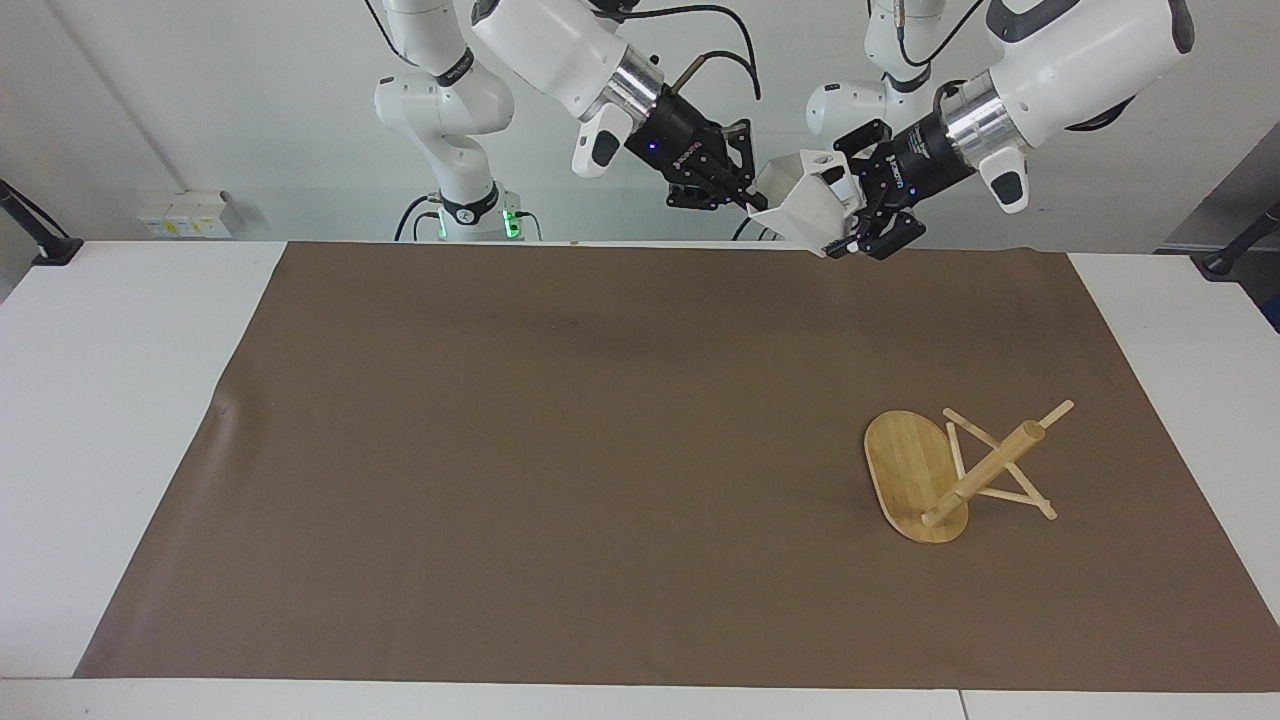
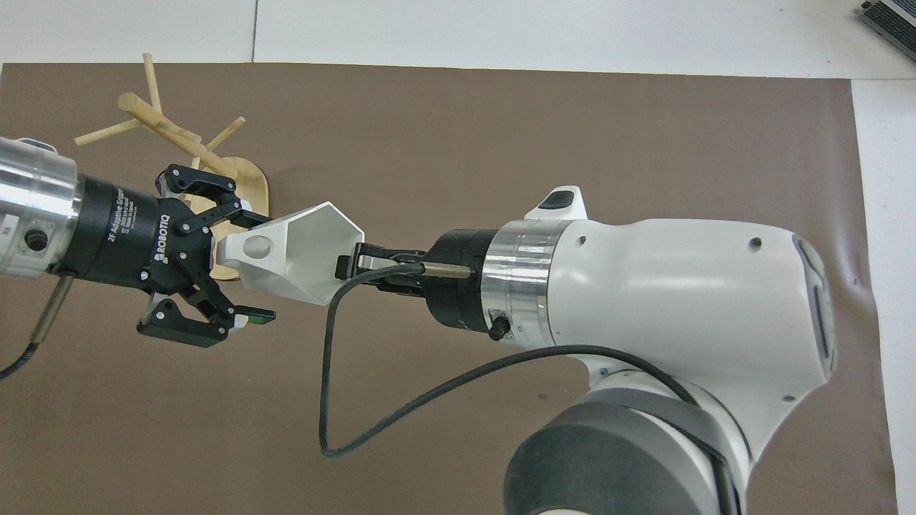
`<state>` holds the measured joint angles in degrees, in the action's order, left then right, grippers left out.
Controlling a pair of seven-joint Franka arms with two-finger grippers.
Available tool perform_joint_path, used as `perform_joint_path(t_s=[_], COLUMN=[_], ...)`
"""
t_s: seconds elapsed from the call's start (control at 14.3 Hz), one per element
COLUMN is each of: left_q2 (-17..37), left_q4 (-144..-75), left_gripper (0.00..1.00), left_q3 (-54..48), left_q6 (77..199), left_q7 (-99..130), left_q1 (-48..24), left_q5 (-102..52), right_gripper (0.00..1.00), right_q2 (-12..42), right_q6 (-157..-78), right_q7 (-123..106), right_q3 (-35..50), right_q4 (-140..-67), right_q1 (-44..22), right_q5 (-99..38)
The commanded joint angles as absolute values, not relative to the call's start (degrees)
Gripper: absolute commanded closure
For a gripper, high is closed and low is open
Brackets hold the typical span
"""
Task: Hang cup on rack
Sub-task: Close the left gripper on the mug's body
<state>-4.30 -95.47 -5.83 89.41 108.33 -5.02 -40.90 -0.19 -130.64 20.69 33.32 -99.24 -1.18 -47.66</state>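
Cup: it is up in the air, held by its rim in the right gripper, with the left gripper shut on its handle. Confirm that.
Not quite. The left gripper is open, not shut: in the overhead view its fingers stand apart on either side of the handle. The rest holds: the cup is in the air, gripped at its rim by the right gripper.

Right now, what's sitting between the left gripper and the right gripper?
Only the cup, in mid-air: the right gripper is shut on its rim, and the left gripper has open jaws flanking its handle. The overhead view shows it best.
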Motion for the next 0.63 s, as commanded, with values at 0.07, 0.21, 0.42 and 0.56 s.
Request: perform_joint_path(t_s=[0.07, 0.21, 0.42, 0.56], left_q2=[-7.03, -7.03, -7.29, -7.82], left_q4=[-97.82, -97.91, -98.0, -98.96], left_gripper=[0.0, 0.05, 0.4, 0.76], left_q3=[-5.97, -6.06, -5.98, -5.98], left_q6=[89.39, 89.47, 89.47, 89.47], left_q7=[108.98, 108.9, 108.81, 108.72], left_q1=[-5.54, -5.54, -5.45, -5.45], left_q5=[-43.07, -43.07, -43.07, -42.98], right_gripper=[1.0, 1.0, 1.0, 1.0], right_q2=[-0.53, -0.53, -0.53, -0.53], right_q6=[-131.75, -131.75, -131.66, -131.66], right_q7=[20.83, 20.92, 20.92, 21.01], right_q3=[34.01, 34.01, 34.01, 34.01], right_q4=[-99.76, -99.76, -99.76, -99.76], right_q1=[-0.53, -0.53, -0.53, -0.53], right_q5=[-48.87, -48.87, -48.87, -48.87])
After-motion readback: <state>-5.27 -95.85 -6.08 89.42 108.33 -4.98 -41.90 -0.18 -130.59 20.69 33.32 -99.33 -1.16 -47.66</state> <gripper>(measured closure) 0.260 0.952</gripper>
